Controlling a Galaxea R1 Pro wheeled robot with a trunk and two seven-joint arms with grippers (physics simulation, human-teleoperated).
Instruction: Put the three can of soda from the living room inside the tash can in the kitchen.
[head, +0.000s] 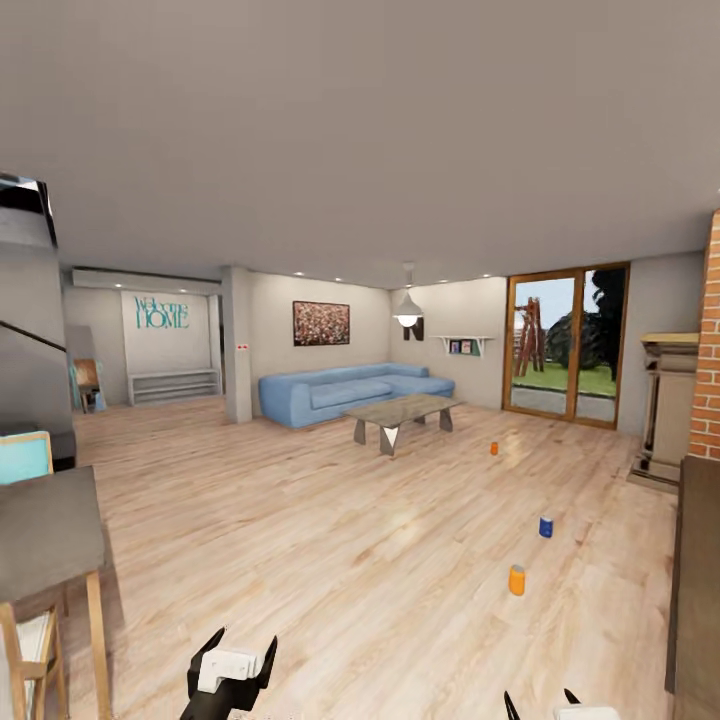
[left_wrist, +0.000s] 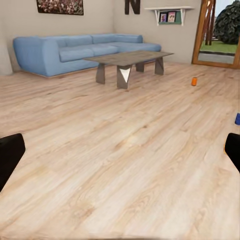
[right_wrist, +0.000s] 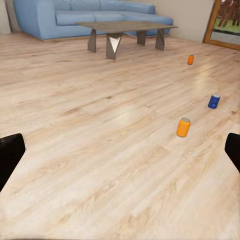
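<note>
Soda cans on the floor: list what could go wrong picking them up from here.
1. The near orange can, blue can and far orange can stand low on the wood floor; a careless claw could tip one and send it rolling.
2. The dark bench flanks the near can, so the base may bump it.

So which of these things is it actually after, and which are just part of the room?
Part of the job:
near orange can
blue can
far orange can
All three stand on the floor, apart from one another.

Just there:
sofa
coffee table
painting
lamp
glass door
brick column
</note>
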